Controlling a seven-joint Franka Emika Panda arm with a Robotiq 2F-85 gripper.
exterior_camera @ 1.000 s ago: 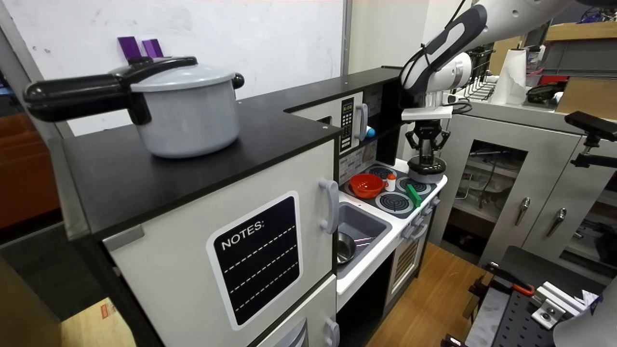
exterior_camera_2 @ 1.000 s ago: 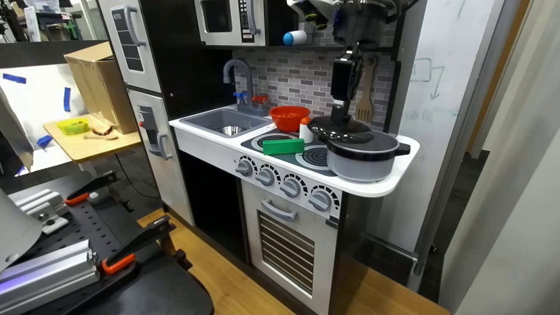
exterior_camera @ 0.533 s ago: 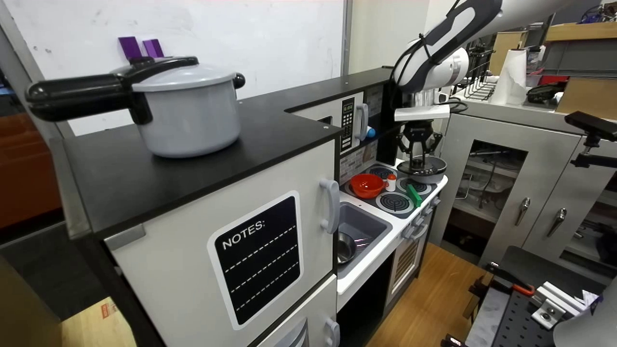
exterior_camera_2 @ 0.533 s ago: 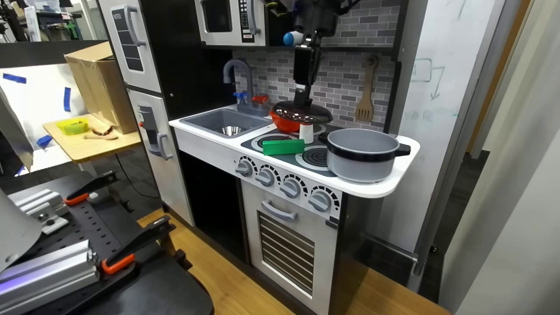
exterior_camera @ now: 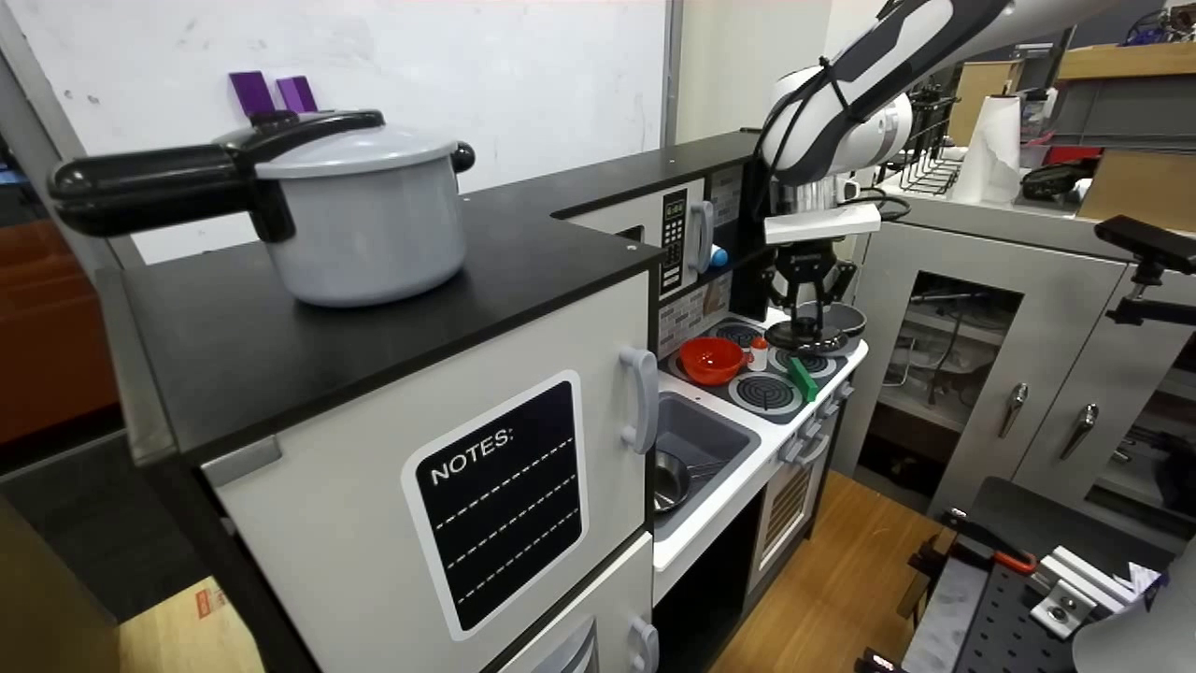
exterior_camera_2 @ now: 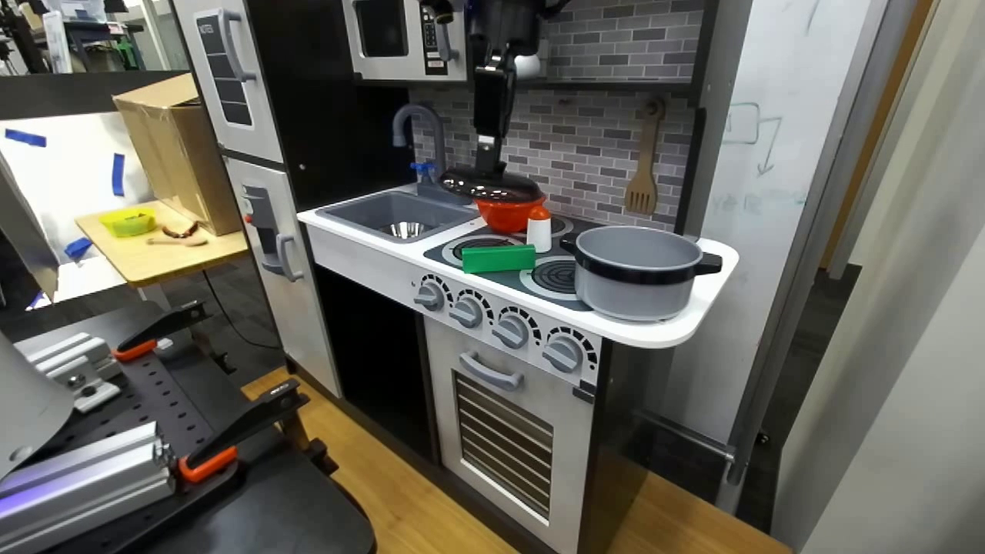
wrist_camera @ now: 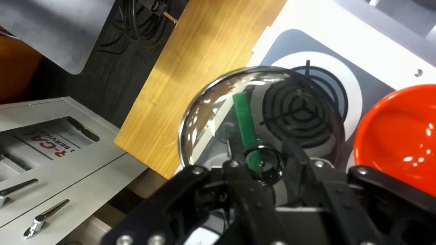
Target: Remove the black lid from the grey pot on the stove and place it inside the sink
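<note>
My gripper (exterior_camera_2: 489, 163) is shut on the knob of the black-rimmed glass lid (exterior_camera_2: 492, 185) and holds it in the air, roughly level. In the wrist view the gripper (wrist_camera: 261, 154) has its fingers on both sides of the round knob, and the see-through lid (wrist_camera: 213, 112) hangs over the stove. The grey pot (exterior_camera_2: 642, 281) stands uncovered on the stove's front corner; it also shows partly behind the lid in an exterior view (exterior_camera: 848, 320). The grey sink (exterior_camera_2: 350, 212) is beside the stove, with a metal pan (exterior_camera_2: 405, 229) inside; the sink also shows here (exterior_camera: 724, 422).
A red bowl (exterior_camera_2: 504, 215), a white shaker with orange top (exterior_camera_2: 539, 232) and a green block (exterior_camera_2: 499, 258) stand on the stove near the lid. A faucet (exterior_camera_2: 435, 138) rises behind the sink. A microwave (exterior_camera_2: 385, 46) and shelf hang above. A tall fridge unit (exterior_camera: 374, 449) borders the sink.
The lid has come up off the pot in my gripper and moved sideways toward the sink, now by the red bowl. The pot stays in place and its inside shows.
</note>
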